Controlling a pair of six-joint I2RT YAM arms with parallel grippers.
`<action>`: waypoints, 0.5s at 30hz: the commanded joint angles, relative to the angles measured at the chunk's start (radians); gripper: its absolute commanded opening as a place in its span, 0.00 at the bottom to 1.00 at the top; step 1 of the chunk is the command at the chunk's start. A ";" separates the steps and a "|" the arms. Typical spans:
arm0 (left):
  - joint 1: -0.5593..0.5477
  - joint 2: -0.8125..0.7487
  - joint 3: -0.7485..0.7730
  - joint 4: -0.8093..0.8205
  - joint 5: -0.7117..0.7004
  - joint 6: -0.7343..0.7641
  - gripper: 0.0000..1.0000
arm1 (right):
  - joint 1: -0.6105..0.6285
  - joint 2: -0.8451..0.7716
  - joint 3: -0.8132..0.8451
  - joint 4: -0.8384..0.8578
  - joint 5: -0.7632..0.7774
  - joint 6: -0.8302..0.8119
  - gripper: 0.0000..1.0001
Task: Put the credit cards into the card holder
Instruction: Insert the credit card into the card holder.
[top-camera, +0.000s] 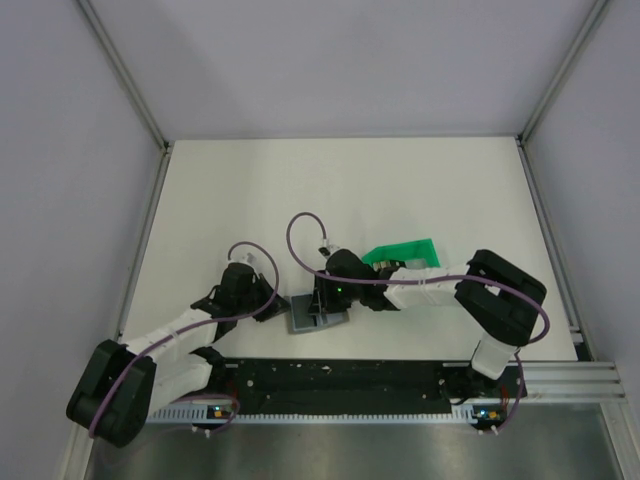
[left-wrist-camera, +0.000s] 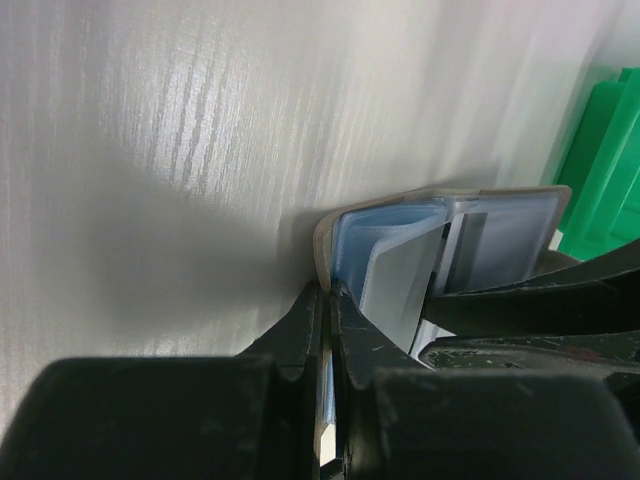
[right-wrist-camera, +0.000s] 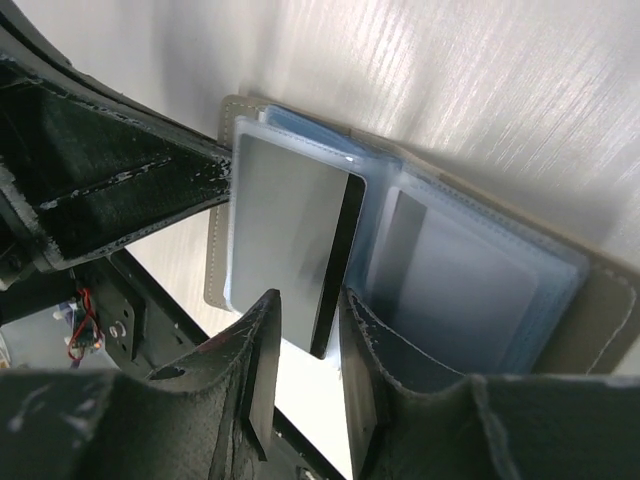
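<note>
Right gripper (right-wrist-camera: 308, 305) stands narrow around the lower corner of a thin grey rectangular card (right-wrist-camera: 290, 230); I cannot tell whether it pinches. That card sits partly tucked into the open light blue-grey wallet-like card holder (right-wrist-camera: 480, 290), lying on my white table (top-camera: 350, 190). Left gripper (left-wrist-camera: 328, 295) is clamped on the holder's edge.

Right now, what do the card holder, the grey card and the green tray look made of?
The card holder: glossy clear bluish soft-plastic pockets in a beige stitched cover, perhaps faux leather. The grey card: stiff plastic, satin sheen, dark edge. The green tray: hard plastic, dull finish, crisp edges.
</note>
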 joint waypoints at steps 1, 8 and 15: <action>-0.002 -0.008 0.002 -0.037 -0.013 0.029 0.00 | 0.012 -0.112 0.026 0.031 0.078 -0.051 0.31; -0.002 -0.025 0.019 -0.072 -0.020 0.041 0.00 | 0.012 -0.302 -0.002 -0.133 0.302 -0.116 0.36; -0.002 -0.025 0.028 -0.083 -0.022 0.048 0.00 | 0.013 -0.362 0.003 -0.258 0.404 -0.117 0.39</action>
